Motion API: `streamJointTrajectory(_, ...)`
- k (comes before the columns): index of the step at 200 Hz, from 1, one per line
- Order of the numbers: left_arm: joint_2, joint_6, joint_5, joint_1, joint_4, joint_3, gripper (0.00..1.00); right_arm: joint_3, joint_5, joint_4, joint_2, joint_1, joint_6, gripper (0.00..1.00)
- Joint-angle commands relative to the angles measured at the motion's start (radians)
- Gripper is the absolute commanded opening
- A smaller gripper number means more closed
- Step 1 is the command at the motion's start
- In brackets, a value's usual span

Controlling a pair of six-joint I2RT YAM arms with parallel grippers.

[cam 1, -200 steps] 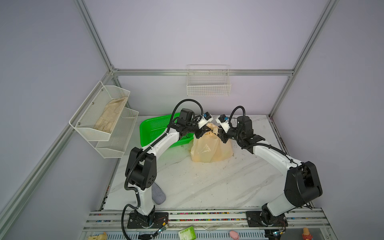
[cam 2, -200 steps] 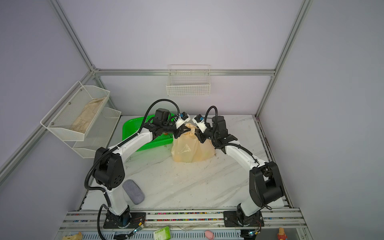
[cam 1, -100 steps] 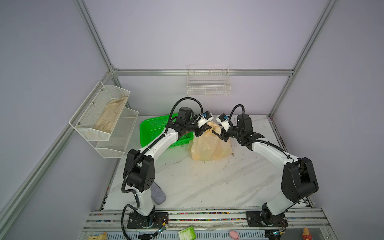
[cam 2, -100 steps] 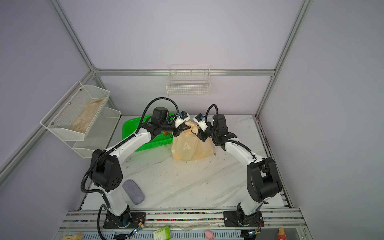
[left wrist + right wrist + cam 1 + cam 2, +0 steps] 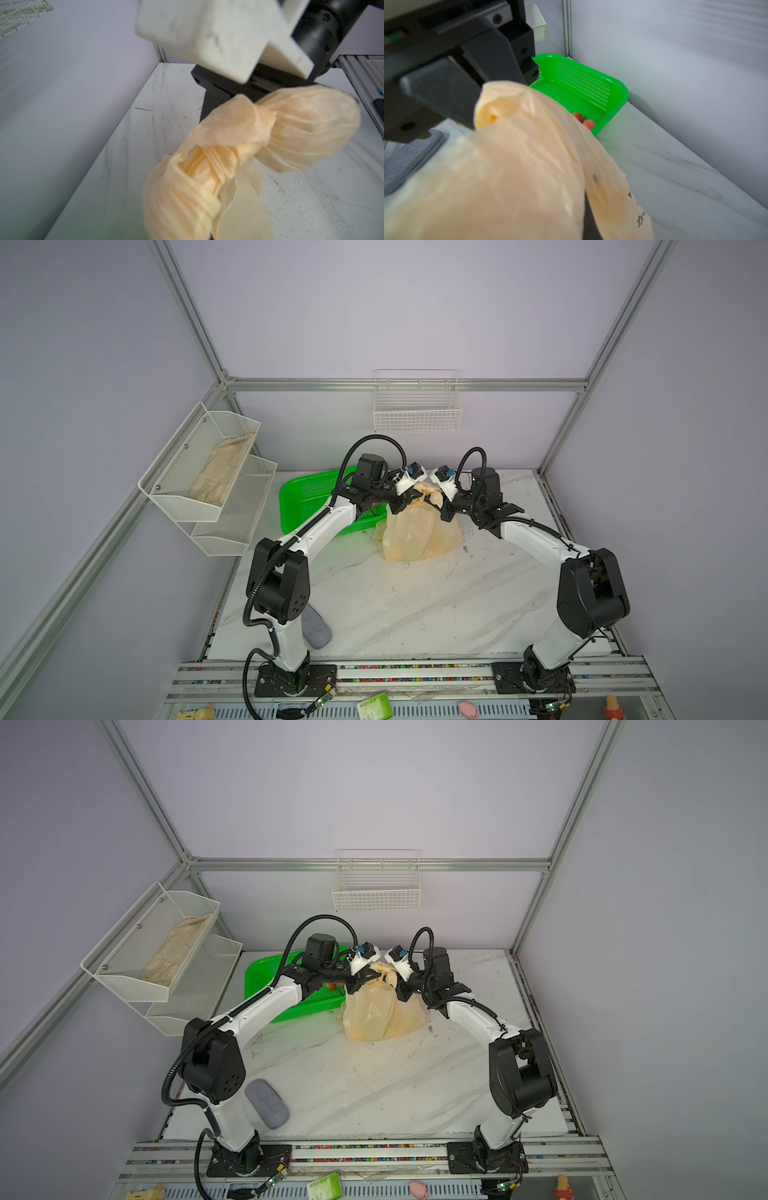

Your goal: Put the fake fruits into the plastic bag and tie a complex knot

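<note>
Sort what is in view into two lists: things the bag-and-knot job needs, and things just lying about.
Job: plastic bag; left gripper; right gripper; two red fruits in green basket.
Lying about: grey pad; wire rack; wall basket.

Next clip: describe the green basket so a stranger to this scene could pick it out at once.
On the marble table, look to the back left corner. The basket sits there, just left of the pale orange bag. It alone is bright green and perforated, with two red fruits inside.
</note>
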Motion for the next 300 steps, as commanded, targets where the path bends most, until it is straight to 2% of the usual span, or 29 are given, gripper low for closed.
streamJointTrajectory(1,-0.039,-0.029,-0.023,-0.005,0.027,-0.032,0.05,-0.025,-0.030,0.098,-0.006,-0.001,0.068,0.00)
streamJointTrajectory(48,-0.102,-0.096,-0.030,0.000,0.067,-0.104,0.35,-0.074,0.010,0.188,-0.059,-0.001,0.208,0.00)
streamJointTrajectory(68,-0.120,-0.127,-0.039,0.008,0.080,-0.134,0.41,-0.094,0.026,0.216,-0.079,-0.001,0.254,0.00)
streamJointTrajectory(87,-0.123,-0.148,-0.042,0.016,0.077,-0.149,0.43,-0.110,0.045,0.242,-0.086,0.001,0.288,0.00)
streamJointTrajectory(106,-0.117,-0.160,-0.034,0.018,0.074,-0.150,0.40,-0.127,0.058,0.283,-0.082,0.000,0.330,0.00)
streamJointTrajectory(146,-0.114,-0.214,-0.001,0.015,0.081,-0.141,0.09,-0.155,0.114,0.348,-0.073,0.012,0.391,0.00)
streamJointTrajectory(161,-0.128,-0.242,0.022,0.008,0.090,-0.147,0.04,-0.166,0.134,0.374,-0.072,0.014,0.416,0.00)
streamJointTrajectory(227,-0.194,-0.316,0.024,-0.044,0.199,-0.248,0.01,-0.219,0.128,0.546,-0.067,0.032,0.629,0.00)
streamJointTrajectory(300,-0.207,-0.363,-0.027,-0.116,0.269,-0.278,0.03,-0.312,0.049,0.595,-0.136,0.033,0.621,0.00)
